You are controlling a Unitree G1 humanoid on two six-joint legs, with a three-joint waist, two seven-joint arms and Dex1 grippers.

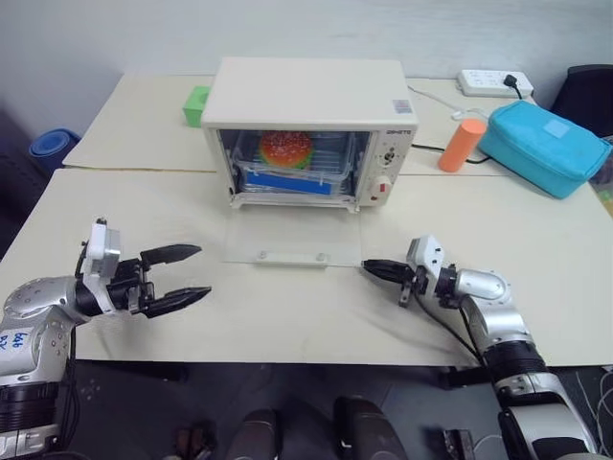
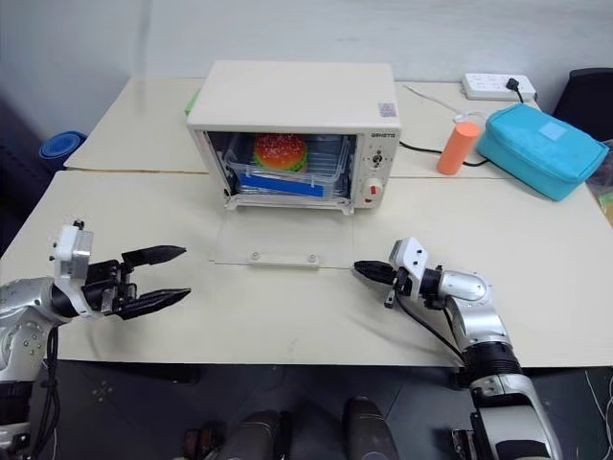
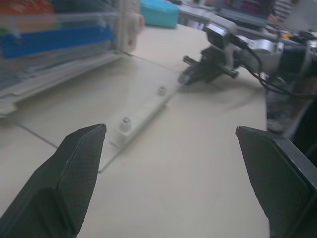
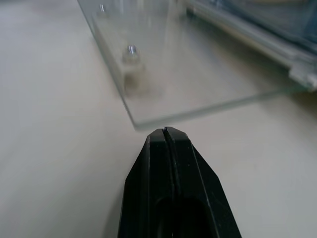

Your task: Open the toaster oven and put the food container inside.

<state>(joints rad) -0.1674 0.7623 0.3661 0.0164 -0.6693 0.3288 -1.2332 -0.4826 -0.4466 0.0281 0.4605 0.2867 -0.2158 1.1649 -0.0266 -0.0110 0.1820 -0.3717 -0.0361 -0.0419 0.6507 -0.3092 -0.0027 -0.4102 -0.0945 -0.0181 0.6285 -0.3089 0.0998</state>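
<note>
Cream table (image 1: pixel 287 316). Left gripper (image 1: pixel 190 274) at 8 o'clock, fingers wide apart, empty. Toaster oven (image 1: pixel 311 105) at 12, glass door (image 1: pixel 292 241) down flat w/ food container (image 1: pixel 292 163) inside on rack. Right gripper (image 1: pixel 370 267) at 4, pinched together, tip just beside door's corner. Teal pouch (image 1: pixel 541 144) at 2.

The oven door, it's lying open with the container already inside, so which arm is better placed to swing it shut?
Probably the right: its shut right gripper sits at the door's corner, while the open left gripper is farther off.
</note>
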